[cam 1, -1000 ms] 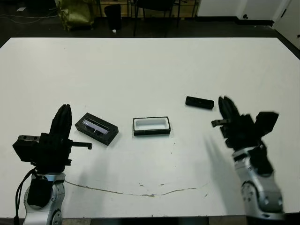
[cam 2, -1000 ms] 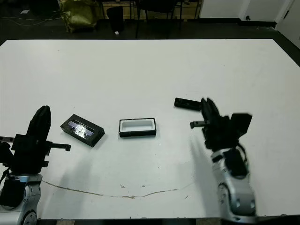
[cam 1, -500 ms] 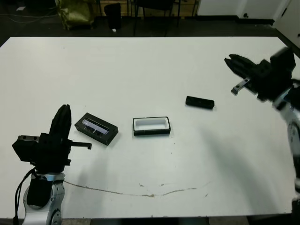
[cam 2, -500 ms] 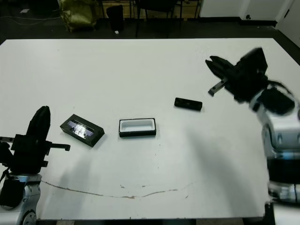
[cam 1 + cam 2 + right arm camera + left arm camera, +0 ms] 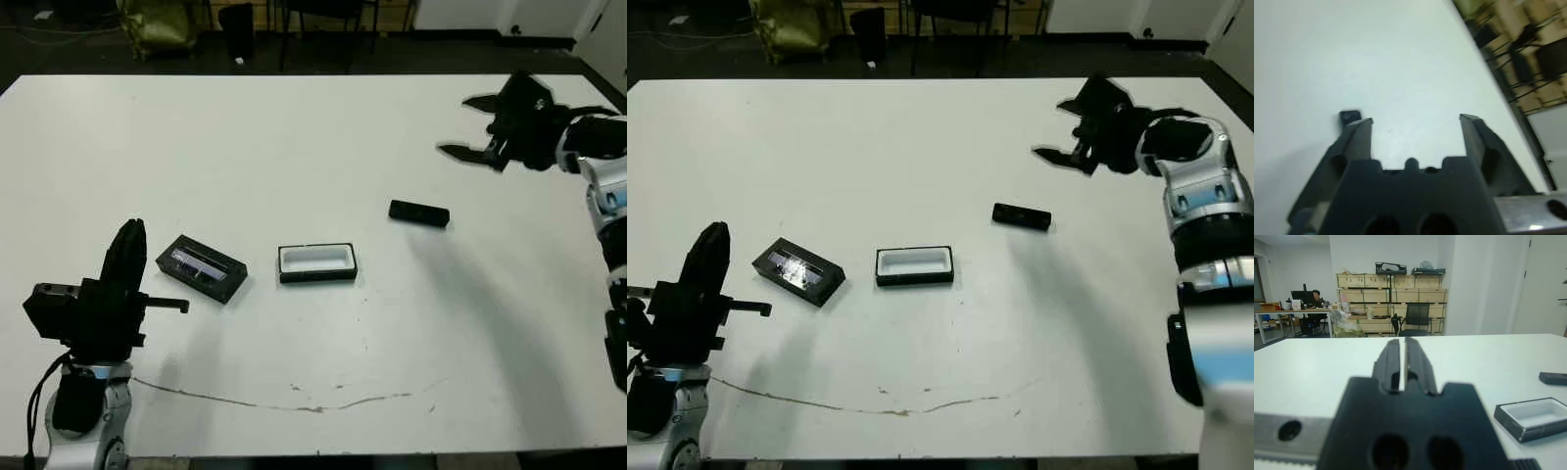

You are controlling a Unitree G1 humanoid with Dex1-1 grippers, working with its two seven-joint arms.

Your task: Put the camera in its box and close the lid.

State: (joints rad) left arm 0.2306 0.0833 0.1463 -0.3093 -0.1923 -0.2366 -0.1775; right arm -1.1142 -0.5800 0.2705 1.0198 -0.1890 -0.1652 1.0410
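Observation:
The camera (image 5: 419, 212), a slim black bar, lies flat on the white table right of centre. The box (image 5: 316, 276), a black tray with a white lining, sits open-topped at the middle and also shows in the left wrist view (image 5: 1533, 418). Left of it lies the lid (image 5: 202, 268), with its shiny window strip up. My right gripper (image 5: 468, 127) hovers open beyond and to the right of the camera, holding nothing. My left gripper (image 5: 132, 235) stands shut and empty near the front left, just left of the lid.
A thin dark line (image 5: 294, 399) runs across the table near its front edge. Chairs (image 5: 323, 20) and a yellow bag (image 5: 157, 24) stand beyond the far edge. In the left wrist view, shelves and a seated person (image 5: 1315, 298) show far behind the table.
My right arm has swung up from the front right beside the camera to the far right, and its fingers now point left, spread wide. Left arm, camera, box and lid have stayed put.

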